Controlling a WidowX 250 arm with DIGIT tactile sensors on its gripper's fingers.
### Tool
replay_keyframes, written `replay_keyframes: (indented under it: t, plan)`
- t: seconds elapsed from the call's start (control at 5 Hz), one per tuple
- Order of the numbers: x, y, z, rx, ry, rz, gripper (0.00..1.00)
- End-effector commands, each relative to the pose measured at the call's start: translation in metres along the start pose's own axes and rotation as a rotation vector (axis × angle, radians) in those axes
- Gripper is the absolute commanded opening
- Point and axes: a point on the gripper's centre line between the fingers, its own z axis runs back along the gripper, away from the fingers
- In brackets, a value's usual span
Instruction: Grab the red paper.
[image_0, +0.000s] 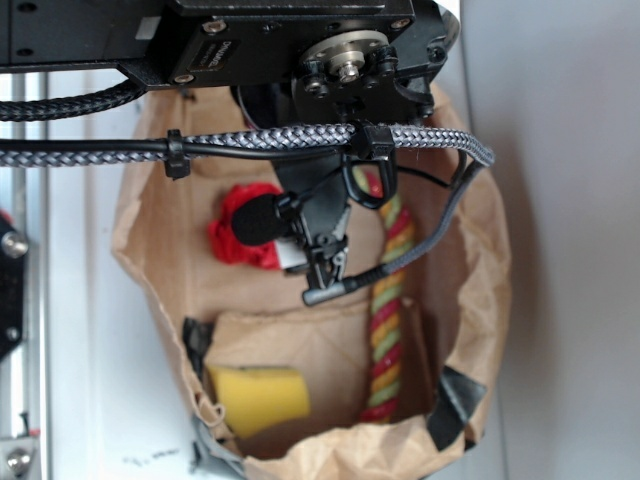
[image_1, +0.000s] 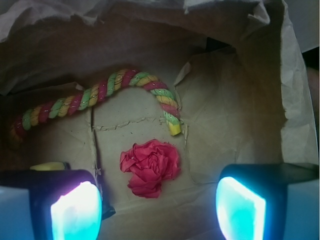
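Note:
The red paper (image_1: 149, 166) is a crumpled, rose-like wad lying on the brown paper floor inside the bag; in the exterior view the red paper (image_0: 237, 243) shows partly behind the arm's black parts. My gripper (image_1: 158, 212) hangs above it, open, with nothing between its two glowing pads (image_1: 76, 212). The wad sits just beyond the gap between the pads, slightly left of its middle. In the exterior view the gripper itself is partly hidden under the arm's body.
A red-yellow-green twisted rope (image_1: 100, 92) curves across the bag's floor beyond the wad; the rope (image_0: 390, 310) runs along the bag's right side. A yellow sponge (image_0: 258, 395) lies in the near corner. Crumpled brown bag walls (image_0: 490, 290) surround everything.

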Motion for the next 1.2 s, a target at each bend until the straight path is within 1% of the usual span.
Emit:
replay_keyframes:
  t: [0.0, 0.2, 0.4, 0.6, 0.8, 1.0]
  plan:
    - [0.01, 0.0, -0.012, 0.028, -0.071, 0.021, 1.0]
    - [0.013, -0.006, -0.028, 0.005, -0.083, -0.021, 1.0]
    - [0.007, -0.014, -0.035, 0.009, -0.085, -0.053, 1.0]
    - [0.008, -0.015, -0.047, 0.012, -0.075, -0.06, 1.0]
    - [0.005, -0.018, -0.051, 0.007, -0.073, -0.089, 1.0]
    - [-0.003, -0.022, -0.054, 0.021, -0.103, -0.149, 1.0]
